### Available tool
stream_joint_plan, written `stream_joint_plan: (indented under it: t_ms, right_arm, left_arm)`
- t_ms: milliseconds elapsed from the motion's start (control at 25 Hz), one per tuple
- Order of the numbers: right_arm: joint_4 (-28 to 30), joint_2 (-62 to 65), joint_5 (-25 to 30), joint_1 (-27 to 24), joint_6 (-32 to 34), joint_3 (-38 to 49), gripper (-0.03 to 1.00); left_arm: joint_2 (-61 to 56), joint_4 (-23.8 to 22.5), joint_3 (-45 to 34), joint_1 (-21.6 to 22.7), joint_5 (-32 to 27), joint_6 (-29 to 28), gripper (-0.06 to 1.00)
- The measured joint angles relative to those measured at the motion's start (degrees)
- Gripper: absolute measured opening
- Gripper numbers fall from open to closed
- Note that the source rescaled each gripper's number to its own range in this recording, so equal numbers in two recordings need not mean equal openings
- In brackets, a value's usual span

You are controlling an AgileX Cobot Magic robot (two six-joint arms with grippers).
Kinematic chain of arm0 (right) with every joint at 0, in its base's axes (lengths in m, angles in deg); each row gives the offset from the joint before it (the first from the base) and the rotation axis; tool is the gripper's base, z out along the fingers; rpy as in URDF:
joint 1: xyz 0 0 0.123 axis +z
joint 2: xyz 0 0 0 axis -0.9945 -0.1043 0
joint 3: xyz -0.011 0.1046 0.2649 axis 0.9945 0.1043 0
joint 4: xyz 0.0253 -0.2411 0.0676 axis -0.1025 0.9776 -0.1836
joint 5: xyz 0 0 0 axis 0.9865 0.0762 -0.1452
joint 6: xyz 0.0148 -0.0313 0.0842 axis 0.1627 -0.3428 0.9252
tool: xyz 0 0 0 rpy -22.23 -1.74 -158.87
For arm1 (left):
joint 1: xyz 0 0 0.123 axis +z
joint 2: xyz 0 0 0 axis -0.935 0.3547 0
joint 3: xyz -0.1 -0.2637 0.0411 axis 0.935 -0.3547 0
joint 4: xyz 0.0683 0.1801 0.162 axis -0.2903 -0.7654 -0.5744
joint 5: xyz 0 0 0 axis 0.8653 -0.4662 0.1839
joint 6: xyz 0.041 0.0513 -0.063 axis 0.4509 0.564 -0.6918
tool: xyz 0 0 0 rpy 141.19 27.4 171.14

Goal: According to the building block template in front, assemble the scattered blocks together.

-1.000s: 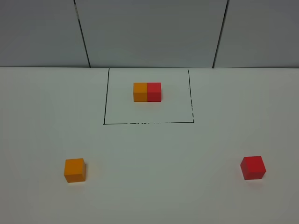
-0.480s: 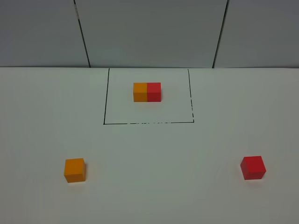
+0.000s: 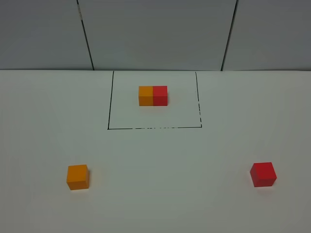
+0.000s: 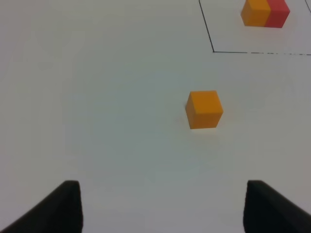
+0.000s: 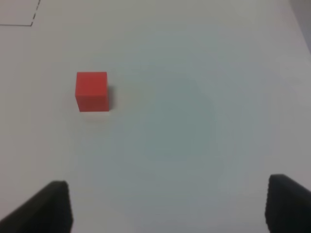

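Note:
The building block template (image 3: 153,95), an orange cube joined to a red one, stands inside a black drawn rectangle at the back middle of the table; it also shows in the left wrist view as the template (image 4: 265,13). One scattered block, the orange cube (image 3: 77,176) (image 4: 204,109), sits at the front left. The other, the red cube (image 3: 263,174) (image 5: 92,91), sits at the front right. Neither gripper appears in the exterior high view. My left gripper (image 4: 163,208) is open, short of the orange cube. My right gripper (image 5: 167,208) is open, short of the red cube and off to its side.
The white table (image 3: 160,165) meets grey wall panels (image 3: 155,34) at the back. The black outline (image 3: 154,127) marks the template's area.

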Motion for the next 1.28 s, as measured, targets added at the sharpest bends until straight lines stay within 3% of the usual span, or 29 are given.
stream_joint_plan:
  t_ms: [480,640,880,1280]
  right_arm:
    - [0.0,0.0,0.0,0.0,0.0,0.0,0.63]
    - [0.0,0.0,0.0,0.0,0.0,0.0,0.63]
    - [0.0,0.0,0.0,0.0,0.0,0.0,0.63]
    - [0.0,0.0,0.0,0.0,0.0,0.0,0.63]
  left_arm:
    - [0.0,0.0,0.0,0.0,0.05,-0.66,0.54]
    - [1.99,0.0,0.18,0.0,0.11,-1.54,0.61]
    - [13.29,0.0,5.62,0.0,0.11,-2.18,0.74]
    - [40.91,3.7,21.1,0.0,-2.65,-7.53,0.76]
